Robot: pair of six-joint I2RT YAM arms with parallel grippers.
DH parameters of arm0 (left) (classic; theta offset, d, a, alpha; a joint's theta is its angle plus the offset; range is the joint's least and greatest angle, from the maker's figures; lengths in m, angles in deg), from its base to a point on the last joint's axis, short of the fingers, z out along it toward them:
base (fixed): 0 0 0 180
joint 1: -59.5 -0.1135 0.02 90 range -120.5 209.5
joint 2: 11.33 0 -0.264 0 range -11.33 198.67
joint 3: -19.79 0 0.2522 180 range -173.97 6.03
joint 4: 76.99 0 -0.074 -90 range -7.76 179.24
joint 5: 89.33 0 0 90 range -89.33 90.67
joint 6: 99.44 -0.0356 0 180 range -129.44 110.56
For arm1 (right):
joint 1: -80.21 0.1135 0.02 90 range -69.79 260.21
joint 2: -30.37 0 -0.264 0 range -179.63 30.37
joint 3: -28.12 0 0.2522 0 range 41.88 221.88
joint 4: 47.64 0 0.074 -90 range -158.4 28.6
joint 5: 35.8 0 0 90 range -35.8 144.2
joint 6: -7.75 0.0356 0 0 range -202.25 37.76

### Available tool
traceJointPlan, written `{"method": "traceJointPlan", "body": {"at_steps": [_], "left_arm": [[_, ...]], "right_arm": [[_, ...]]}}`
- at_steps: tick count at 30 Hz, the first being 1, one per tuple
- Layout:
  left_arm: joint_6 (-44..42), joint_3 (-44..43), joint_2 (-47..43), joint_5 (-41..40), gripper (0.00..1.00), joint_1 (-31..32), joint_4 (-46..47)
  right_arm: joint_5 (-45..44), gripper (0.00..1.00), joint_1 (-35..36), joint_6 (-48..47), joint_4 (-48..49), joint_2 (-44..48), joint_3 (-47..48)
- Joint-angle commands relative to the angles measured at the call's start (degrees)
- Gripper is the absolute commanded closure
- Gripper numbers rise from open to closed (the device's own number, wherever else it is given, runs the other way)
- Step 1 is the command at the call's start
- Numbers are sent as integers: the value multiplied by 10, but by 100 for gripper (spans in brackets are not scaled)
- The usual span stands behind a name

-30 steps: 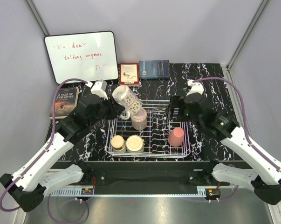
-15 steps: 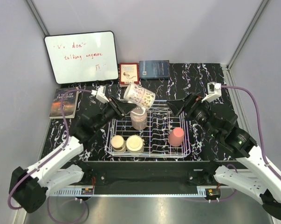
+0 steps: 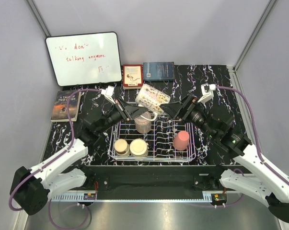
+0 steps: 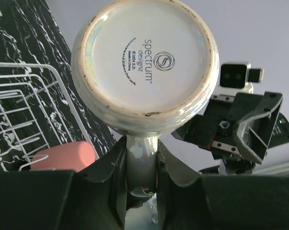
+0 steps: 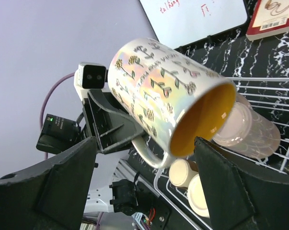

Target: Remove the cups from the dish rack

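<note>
My left gripper (image 3: 136, 111) is shut on the handle of the yellow-inside white mug (image 3: 152, 97) and holds it tilted in the air over the back of the dish rack (image 3: 156, 152). In the left wrist view my left gripper (image 4: 142, 151) pinches the handle under the mug's base (image 4: 144, 62). My right gripper (image 3: 176, 109) is open, just right of the mug's mouth. In the right wrist view my right gripper (image 5: 144, 143) has the mug (image 5: 158, 91) between its spread fingers (image 5: 58, 191), not touching. In the rack stand two cream cups (image 3: 121, 146), a pink tumbler (image 3: 181, 140) and a translucent pinkish cup (image 3: 143, 123).
A whiteboard (image 3: 83, 57) leans at the back left. A red book (image 3: 132, 75) and a blue book (image 3: 158, 71) stand behind the rack. Another book (image 3: 66, 105) lies at the left edge. Grey walls close in the sides.
My left gripper has carried the mug right and tipped its mouth toward the right arm. My right gripper has swung left and now faces the mug.
</note>
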Motion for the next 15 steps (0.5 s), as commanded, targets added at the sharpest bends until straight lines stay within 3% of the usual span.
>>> {"method": "traceJointPlan", "body": {"at_steps": [1, 7, 15], "left_arm": [[18, -40, -36, 43, 100, 9, 127], [33, -39, -29, 73, 100, 15, 144], [46, -31, -5, 93, 100, 18, 179]], "right_arm": [[27, 11, 4, 4, 67, -18, 9], [71, 15, 4, 13, 121, -45, -1], [94, 42, 4, 16, 165, -58, -15]]}}
